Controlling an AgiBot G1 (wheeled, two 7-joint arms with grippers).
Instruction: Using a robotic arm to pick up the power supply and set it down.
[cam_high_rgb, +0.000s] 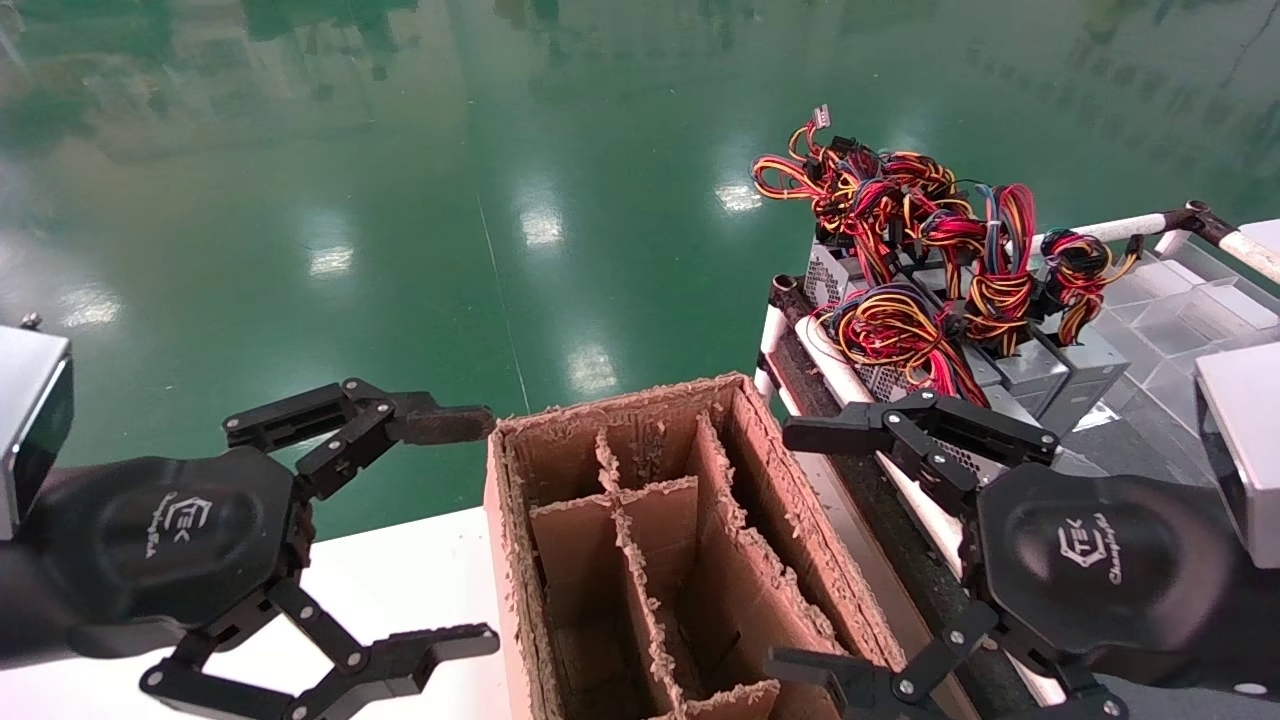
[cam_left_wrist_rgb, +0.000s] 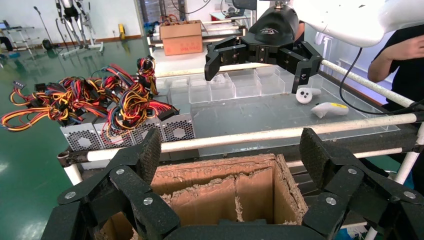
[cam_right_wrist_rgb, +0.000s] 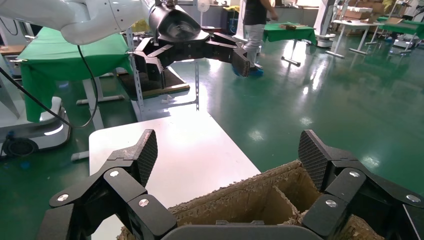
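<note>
Our left gripper (cam_high_rgb: 470, 530), a black two-finger linkage claw with a white logo on its rounded housing, sits low on our left side with its jaws spread wide; one of its fingertips (cam_high_rgb: 450, 423) is brownish. From its own wrist camera the two textured black pads (cam_left_wrist_rgb: 150, 152) stand far apart. Our right gripper (cam_high_rgb: 800, 545), the twin black linkage claw bearing the same white logo, sits low on our right side, also spread wide, its ribbed pads (cam_right_wrist_rgb: 146, 152) well separated. Each wrist camera sees the opposite gripper farther off, hanging from a glossy white jointed arm (cam_left_wrist_rgb: 350, 20) with a black cable (cam_left_wrist_rgb: 350, 75) trailing below.
</note>
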